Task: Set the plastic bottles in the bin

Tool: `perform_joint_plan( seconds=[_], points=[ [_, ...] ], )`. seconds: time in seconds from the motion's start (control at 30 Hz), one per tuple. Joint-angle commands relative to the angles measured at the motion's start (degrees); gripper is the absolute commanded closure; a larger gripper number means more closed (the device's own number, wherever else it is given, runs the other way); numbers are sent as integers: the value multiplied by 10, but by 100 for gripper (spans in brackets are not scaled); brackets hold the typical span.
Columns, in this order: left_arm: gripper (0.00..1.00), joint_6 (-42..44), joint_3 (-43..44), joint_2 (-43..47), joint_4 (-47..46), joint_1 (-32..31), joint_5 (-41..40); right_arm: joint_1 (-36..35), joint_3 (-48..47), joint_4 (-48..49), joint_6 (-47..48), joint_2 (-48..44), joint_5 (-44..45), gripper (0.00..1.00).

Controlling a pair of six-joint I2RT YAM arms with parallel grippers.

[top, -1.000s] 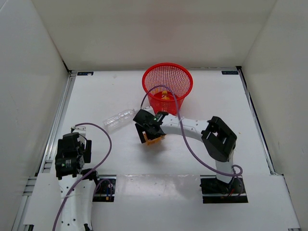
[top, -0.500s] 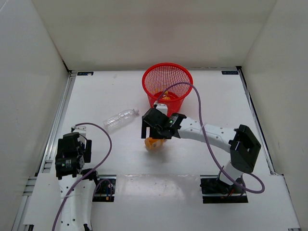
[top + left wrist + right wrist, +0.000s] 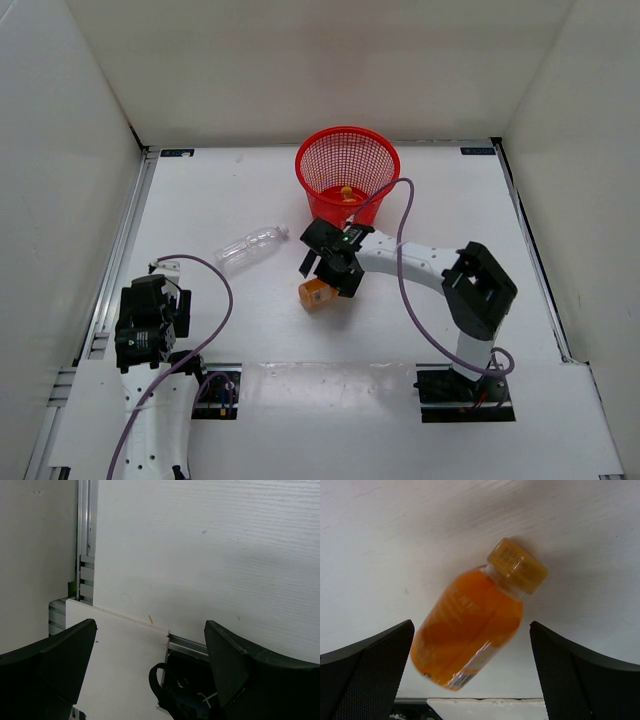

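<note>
Right wrist view reveals the orange bottle (image 3: 470, 625) whole, untouched between released fingers (image 3: 365, 675).

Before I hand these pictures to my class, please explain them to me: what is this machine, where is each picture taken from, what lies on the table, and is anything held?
These are two robot arms bolted at the table's near edge. The large picture looks down from above: the left arm sits folded, the right arm reaches toward the middle. The other two pictures come from a camera on each wrist, with that arm's own dark jaws at the lower corners. On the white table stands a red mesh bin with something small and orange inside. A clear bottle lies on its side. An orange bottle lies on the table between the right arm's open jaws, which do not touch it. The left arm's jaws are open too, with nothing between them.
</note>
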State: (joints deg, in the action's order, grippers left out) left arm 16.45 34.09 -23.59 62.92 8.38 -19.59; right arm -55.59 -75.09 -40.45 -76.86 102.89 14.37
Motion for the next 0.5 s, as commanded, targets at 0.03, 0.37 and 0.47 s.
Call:
perform_joint_plan(
  seconds=[0.03,0.37,0.47],
  points=[
    [0,-5,0,-3,-3,-3,-8,2,-22,-7,-24,39,-41,1],
    [0,-5,0,-3,-3,-3,-13,-25,-10,-7,41,12,34,37],
    [0,-5,0,-3,-3,-3,-19,-47,-16,-7,79,-3,78,56]
  ],
)
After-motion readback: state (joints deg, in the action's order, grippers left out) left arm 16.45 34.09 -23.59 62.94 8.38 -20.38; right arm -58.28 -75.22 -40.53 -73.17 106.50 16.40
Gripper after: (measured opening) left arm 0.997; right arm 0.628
